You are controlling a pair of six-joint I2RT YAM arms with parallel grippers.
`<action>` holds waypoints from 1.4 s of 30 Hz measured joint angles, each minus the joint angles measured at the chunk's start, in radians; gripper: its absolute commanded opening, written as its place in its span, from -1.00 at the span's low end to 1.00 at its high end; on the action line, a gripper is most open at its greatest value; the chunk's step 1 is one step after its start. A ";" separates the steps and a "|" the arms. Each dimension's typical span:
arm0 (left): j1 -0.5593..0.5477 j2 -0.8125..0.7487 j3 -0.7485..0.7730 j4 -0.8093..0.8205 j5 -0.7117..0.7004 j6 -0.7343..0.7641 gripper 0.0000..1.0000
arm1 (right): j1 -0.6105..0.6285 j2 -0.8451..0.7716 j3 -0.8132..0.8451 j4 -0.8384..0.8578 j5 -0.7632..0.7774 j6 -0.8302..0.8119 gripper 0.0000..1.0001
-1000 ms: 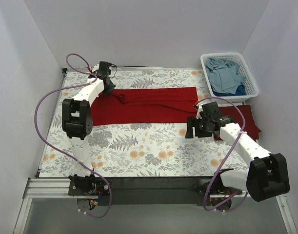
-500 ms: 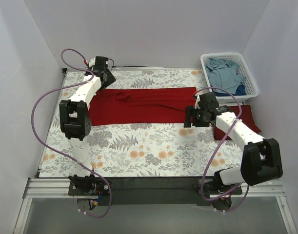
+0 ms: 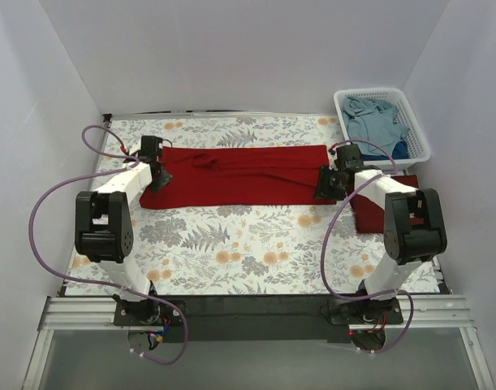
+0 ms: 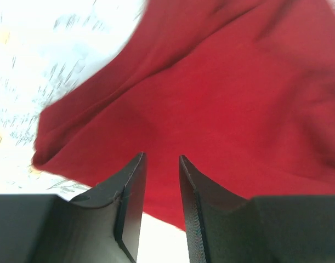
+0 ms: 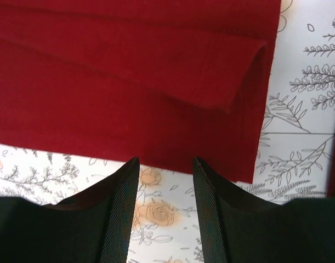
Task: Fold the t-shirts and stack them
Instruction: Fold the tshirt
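**Left claw (image 3: 154, 175) and right claw (image 3: 327, 183) set at the two ends of the red shirt (image 3: 239, 175)**

From above, the red shirt lies as a long band running left to right across the far half of the table (image 3: 231, 244), apparently already folded lengthwise. One claw sits at each short end. A maroon shirt (image 3: 368, 215) lies near the right edge, partly hidden by the right arm. Blue shirts (image 3: 373, 122) sit in the basket (image 3: 338, 97) at the far right corner.

In the left wrist view, the left claw (image 4: 160, 159) has its jaws parted only narrowly, with nothing between them. It hangs over the band's left end, close to a rounded corner. The picture is blurred, so I cannot tell whether it touches the cloth.

In the right wrist view, the right claw (image 5: 164, 161) is parted wider and holds nothing. Its tips frame the shirt's near edge and the bare table. A folded upper layer ends in a soft lip close to the right edge.

The step in hand looks like pinching both ends to draw the whole shirt toward the near side of the table. To do it well, each claw should reach far enough in to catch every layer, lip included. The left jaws probably need to open wider before they bite. The two ends should be drawn together and level, so the band neither twists nor drags toward the maroon shirt.
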 measured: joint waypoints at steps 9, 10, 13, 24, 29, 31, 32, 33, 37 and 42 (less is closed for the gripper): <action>0.041 0.023 -0.138 0.016 -0.001 -0.027 -0.46 | -0.058 0.065 -0.013 0.080 -0.079 0.037 0.04; 0.042 0.012 -0.155 0.026 -0.002 -0.032 -0.46 | -0.063 0.059 -0.023 0.089 -0.088 0.042 0.04; 0.043 -0.060 -0.243 0.047 -0.006 -0.046 -0.46 | -0.068 0.006 -0.102 0.143 -0.096 0.049 0.07; 0.048 -0.459 -0.539 -0.119 0.006 -0.090 -0.20 | -0.066 -0.417 -0.421 -0.066 -0.029 0.024 0.15; 0.049 -0.646 -0.541 -0.103 0.048 -0.069 0.19 | -0.035 -0.484 -0.397 -0.176 -0.009 0.016 0.15; 0.049 -0.698 -0.541 -0.071 0.064 -0.060 0.31 | 0.002 -0.485 -0.365 -0.178 -0.001 0.024 0.14; 0.049 -0.716 -0.542 -0.052 0.075 -0.053 0.35 | 0.026 -0.484 -0.349 -0.175 0.003 0.027 0.13; 0.049 -0.729 -0.545 -0.031 0.090 -0.047 0.38 | 0.055 -0.483 -0.333 -0.172 0.013 0.031 0.13; 0.049 -0.741 -0.586 0.041 0.135 -0.028 0.42 | 0.184 -0.436 -0.271 -0.149 0.079 0.037 0.16; 0.049 -0.735 -0.620 0.064 0.153 -0.016 0.42 | 0.311 -0.306 -0.177 -0.143 0.197 0.005 0.25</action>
